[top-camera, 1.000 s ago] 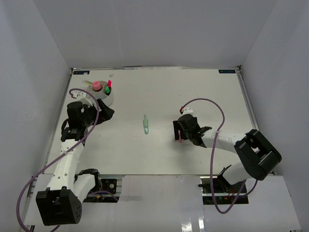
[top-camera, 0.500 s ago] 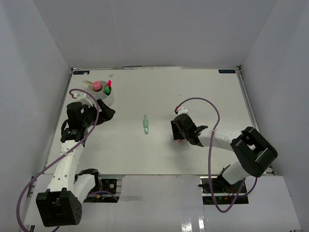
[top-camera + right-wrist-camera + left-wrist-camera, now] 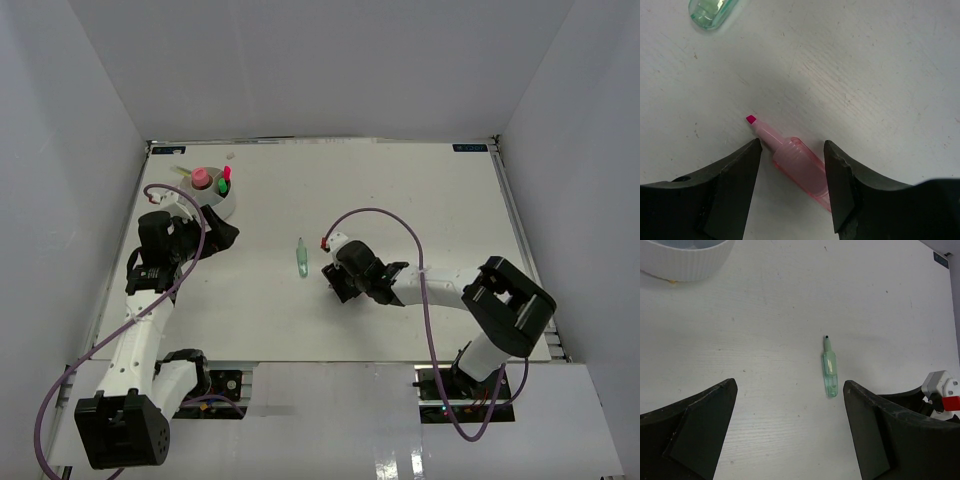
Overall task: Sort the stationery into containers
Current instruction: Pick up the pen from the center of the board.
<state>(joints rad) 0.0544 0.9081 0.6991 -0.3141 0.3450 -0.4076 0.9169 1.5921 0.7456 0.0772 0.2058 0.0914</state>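
Right jaws: partly open around pink marker (image 3: 795, 164), not gripping it | left jaws: wide open, empty | advice: grip pink marker, carry it high over green marker (image 3: 301, 260), far-left to white cup (image 3: 227, 209), lower upright.

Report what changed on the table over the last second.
The right gripper moved left, its jaws now partly open around the pink marker, ending close to the green marker. The left gripper, open beside the organiser cup, and the green marker stayed put.
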